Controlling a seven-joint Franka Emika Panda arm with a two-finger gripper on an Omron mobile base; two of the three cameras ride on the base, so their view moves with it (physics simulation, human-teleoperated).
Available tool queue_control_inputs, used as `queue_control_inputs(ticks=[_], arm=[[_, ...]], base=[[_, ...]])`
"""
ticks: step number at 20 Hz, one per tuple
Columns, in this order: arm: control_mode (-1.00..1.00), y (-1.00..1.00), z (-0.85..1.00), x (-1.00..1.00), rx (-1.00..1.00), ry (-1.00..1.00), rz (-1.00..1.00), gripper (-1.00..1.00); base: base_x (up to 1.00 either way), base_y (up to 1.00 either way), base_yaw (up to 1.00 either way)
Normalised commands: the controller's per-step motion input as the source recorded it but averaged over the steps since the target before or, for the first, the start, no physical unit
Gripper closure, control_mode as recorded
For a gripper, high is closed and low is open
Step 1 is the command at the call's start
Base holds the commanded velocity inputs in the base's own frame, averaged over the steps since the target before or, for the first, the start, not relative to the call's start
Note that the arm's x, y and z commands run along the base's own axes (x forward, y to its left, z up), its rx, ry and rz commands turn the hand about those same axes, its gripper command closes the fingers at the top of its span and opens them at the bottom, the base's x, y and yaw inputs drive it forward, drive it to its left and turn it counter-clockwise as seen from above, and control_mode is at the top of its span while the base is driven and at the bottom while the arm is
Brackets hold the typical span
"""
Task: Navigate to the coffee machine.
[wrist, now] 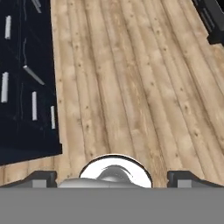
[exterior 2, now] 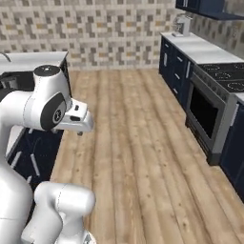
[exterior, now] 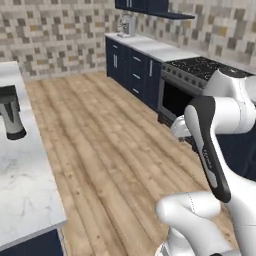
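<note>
A small silver-grey boxy machine, which looks like the coffee machine (exterior: pixel 128 25), stands far off on the white counter along the right wall, near the back corner. It also appears at the upper right as the coffee machine (exterior 2: pixel 182 25). My gripper (wrist: pixel 116 178) hangs over the wooden floor, pointing down. Its two dark fingertips (wrist: pixel 43 178) are spread wide apart with nothing between them, so it is open. The hand (exterior: pixel 180 128) sits folded close to the arm, well short of the machine.
A stove with a dark oven door (exterior: pixel 176 98) and navy cabinets (exterior: pixel 134 69) line the right side. A marble island (exterior: pixel 22 170) on the left carries a dark grey appliance (exterior: pixel 11 113). Open wooden floor (exterior 2: pixel 138 124) runs between them to the tiled back wall.
</note>
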Motion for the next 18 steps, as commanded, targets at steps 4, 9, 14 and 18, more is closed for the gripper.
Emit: queue_control_inputs(ticks=[4,9,14,18], arm=[[1.0,0.0,0.0,0.0,0.0,0.0,0.0,-1.0],[1.0,0.0,0.0,0.0,0.0,0.0,0.0,-1.0],[1.0,0.0,0.0,0.0,0.0,0.0,0.0,-1.0],[1.0,0.0,0.0,0.0,0.0,0.0,0.0,-1.0]], base=[[1.0,-1.0,0.31],[1.0,-0.56,0.14],[1.0,-0.08,0.0],[1.0,0.08,0.0]])
